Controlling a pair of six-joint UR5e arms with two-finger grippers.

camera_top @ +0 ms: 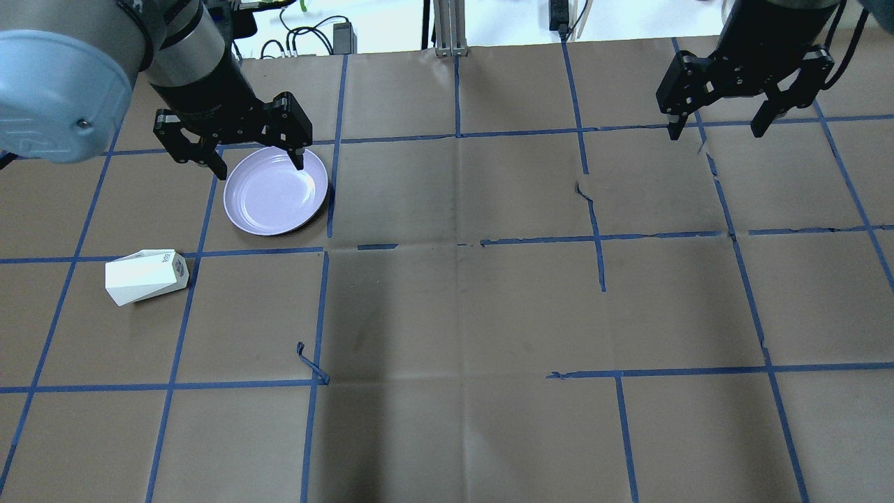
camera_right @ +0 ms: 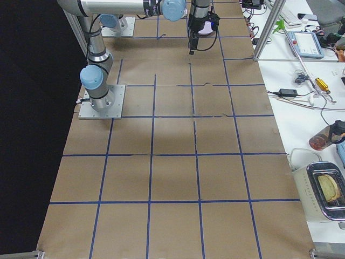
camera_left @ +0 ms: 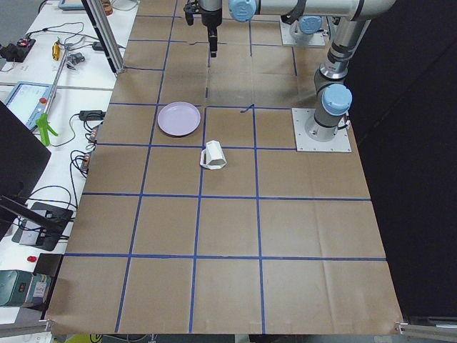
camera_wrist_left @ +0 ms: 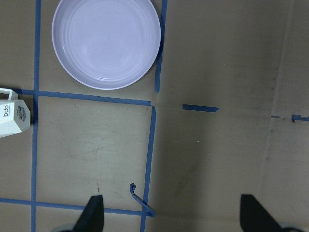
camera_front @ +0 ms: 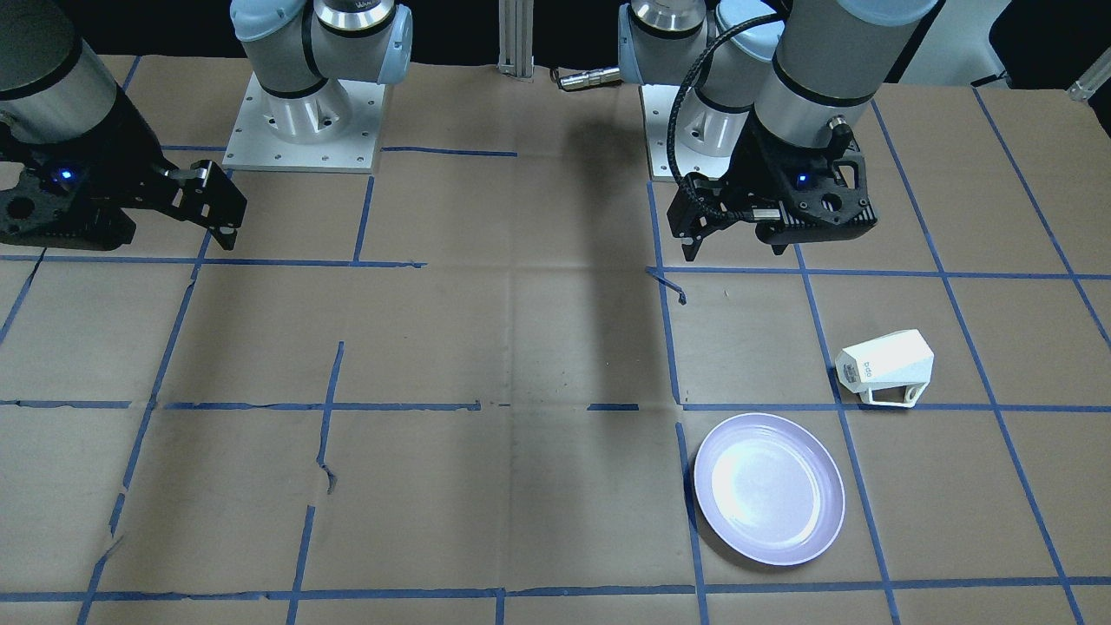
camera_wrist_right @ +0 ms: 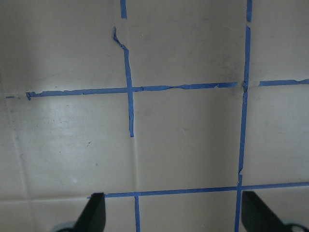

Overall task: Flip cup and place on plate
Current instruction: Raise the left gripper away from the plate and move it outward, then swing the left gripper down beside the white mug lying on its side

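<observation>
The white faceted cup [camera_front: 885,365] lies on its side on the brown paper, its handle against the table; it also shows in the overhead view [camera_top: 145,276] and at the left edge of the left wrist view [camera_wrist_left: 12,118]. The lavender plate [camera_front: 769,489] lies flat and empty a short way from it, not touching it [camera_top: 276,202] [camera_wrist_left: 106,41]. My left gripper [camera_top: 260,168] is open and empty. It [camera_wrist_left: 174,215] hangs high above the table, apart from both cup and plate. My right gripper [camera_top: 715,133] is open and empty, far off on the other side [camera_wrist_right: 171,215].
Blue tape lines [camera_top: 457,134] grid the paper-covered table. A loose curl of tape [camera_top: 311,367] sticks up near the middle. The arm bases [camera_front: 304,130] stand at the robot's edge. Benches with cables and devices [camera_left: 43,107] line the table side opposite the arm bases.
</observation>
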